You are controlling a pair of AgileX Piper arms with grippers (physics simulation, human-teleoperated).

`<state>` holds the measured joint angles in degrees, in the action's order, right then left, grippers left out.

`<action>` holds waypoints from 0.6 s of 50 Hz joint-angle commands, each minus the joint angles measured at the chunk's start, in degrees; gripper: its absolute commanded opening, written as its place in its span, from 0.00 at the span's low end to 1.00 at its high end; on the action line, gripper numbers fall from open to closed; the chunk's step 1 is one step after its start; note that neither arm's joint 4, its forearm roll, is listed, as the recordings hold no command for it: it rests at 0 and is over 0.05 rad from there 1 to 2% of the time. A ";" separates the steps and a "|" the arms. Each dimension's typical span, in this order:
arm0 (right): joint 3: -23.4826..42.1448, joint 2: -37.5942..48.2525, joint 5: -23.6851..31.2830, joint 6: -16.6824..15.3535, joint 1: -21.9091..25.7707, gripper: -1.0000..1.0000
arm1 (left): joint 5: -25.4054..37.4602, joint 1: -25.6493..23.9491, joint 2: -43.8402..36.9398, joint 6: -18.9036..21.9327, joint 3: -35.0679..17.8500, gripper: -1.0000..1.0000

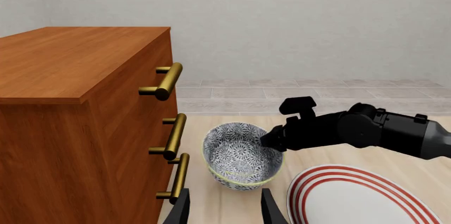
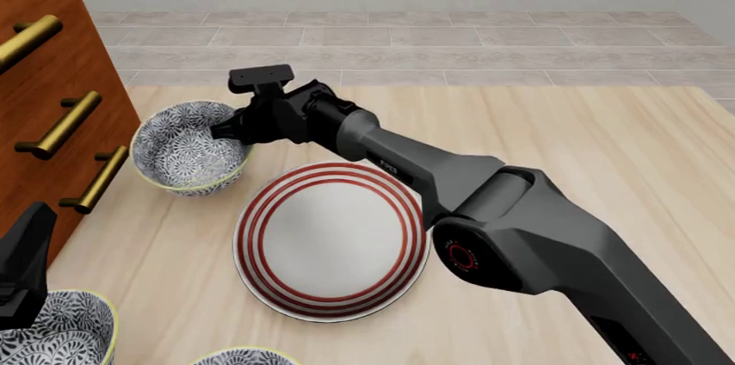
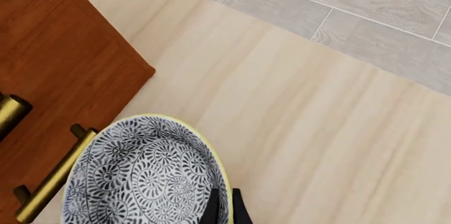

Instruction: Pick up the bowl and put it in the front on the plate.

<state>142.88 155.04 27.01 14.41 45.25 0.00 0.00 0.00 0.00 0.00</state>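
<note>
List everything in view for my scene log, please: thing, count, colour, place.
bowl: one, blue-and-white with yellow-green rim, far left beside the cabinet, tilted.
other bowls: two, same pattern, near edge, cut off by the frame.
plate: one, white with red rings, table centre.
cabinet: one, brown wood with brass handles, left.
table: one, light wood.
right end effector: black, fingers closed on the bowl's rim.
left end effector: black, open, near the cabinet.

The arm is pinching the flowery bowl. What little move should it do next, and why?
Probably lift straight up. The right gripper looks shut on the rim of the bowl, which sits on the table beside the dresser. It has to rise before it can go over to the plate.
</note>
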 commanded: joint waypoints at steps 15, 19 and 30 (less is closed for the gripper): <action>-16.01 -13.86 -6.62 -0.07 0.81 0.00 | 0.00 0.00 0.00 0.00 0.00 1.00; -21.93 -18.70 -9.06 0.09 0.82 0.00 | 0.00 0.00 0.00 0.00 0.00 1.00; -35.39 -29.43 -14.52 0.78 -0.37 0.00 | 0.00 0.00 0.00 0.00 0.00 1.00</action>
<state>118.60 135.07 17.23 14.52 45.64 0.00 0.00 0.00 0.00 0.00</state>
